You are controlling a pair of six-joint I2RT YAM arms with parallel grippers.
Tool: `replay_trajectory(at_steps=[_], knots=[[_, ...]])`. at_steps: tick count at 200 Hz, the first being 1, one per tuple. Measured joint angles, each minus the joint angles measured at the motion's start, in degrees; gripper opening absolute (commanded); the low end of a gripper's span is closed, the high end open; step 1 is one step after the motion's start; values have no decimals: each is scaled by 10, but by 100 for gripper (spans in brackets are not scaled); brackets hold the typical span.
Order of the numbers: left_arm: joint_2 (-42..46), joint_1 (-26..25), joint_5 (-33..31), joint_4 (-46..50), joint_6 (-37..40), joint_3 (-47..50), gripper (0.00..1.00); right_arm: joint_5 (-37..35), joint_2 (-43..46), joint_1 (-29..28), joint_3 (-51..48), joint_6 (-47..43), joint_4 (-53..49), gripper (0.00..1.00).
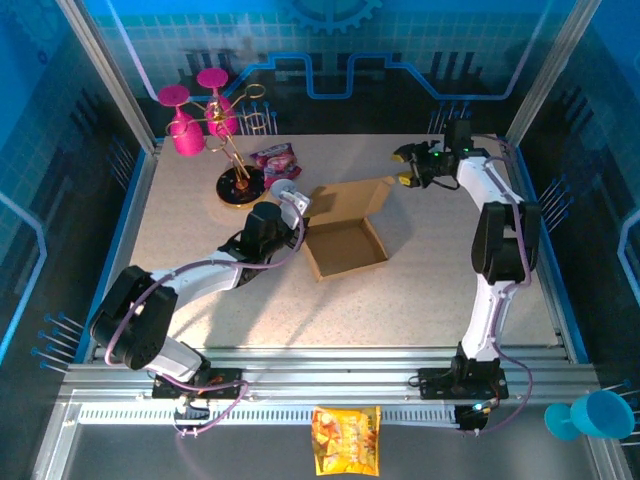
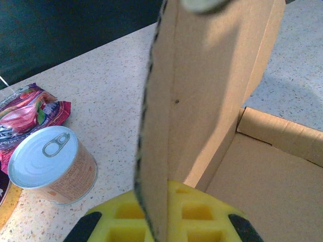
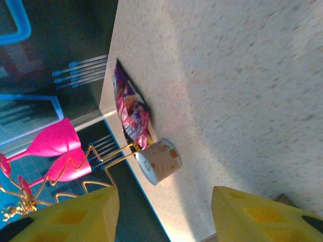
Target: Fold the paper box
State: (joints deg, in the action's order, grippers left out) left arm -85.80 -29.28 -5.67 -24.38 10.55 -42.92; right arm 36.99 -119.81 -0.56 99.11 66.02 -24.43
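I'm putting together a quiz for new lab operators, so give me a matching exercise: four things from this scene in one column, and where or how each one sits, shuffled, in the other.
Things
1. cardboard box
2. tin can
3. pink goblets
4. orange snack packet

Places or states
A. hanging upside down on the gold wire rack
B. lying just in front of the metal rail at the near edge
C. one wall pinched in the left gripper
D. upright beside the purple snack packet

Pairs: 1-C, 2-D, 3-A, 4-B
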Motion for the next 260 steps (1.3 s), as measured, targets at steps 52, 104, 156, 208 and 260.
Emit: replay_trajectory(at_steps=[52,104,156,208,260], knots=[[-12,13,0,-10,-1,-1,0,27,41,-34,-83,22,15,51],[-19,14,2,-12,-1,-10,0,30,115,-30,-172,66,32,52],[-34,19,2,-10,-1,-20,3,40,126,-32,-211,138,83,53],[-47,22,-5,-11,-7,-26,7,55,146,-35,-257,200,126,56],[-66,23,-11,-20,-16,-27,16,74,163,-40,-291,244,157,56]])
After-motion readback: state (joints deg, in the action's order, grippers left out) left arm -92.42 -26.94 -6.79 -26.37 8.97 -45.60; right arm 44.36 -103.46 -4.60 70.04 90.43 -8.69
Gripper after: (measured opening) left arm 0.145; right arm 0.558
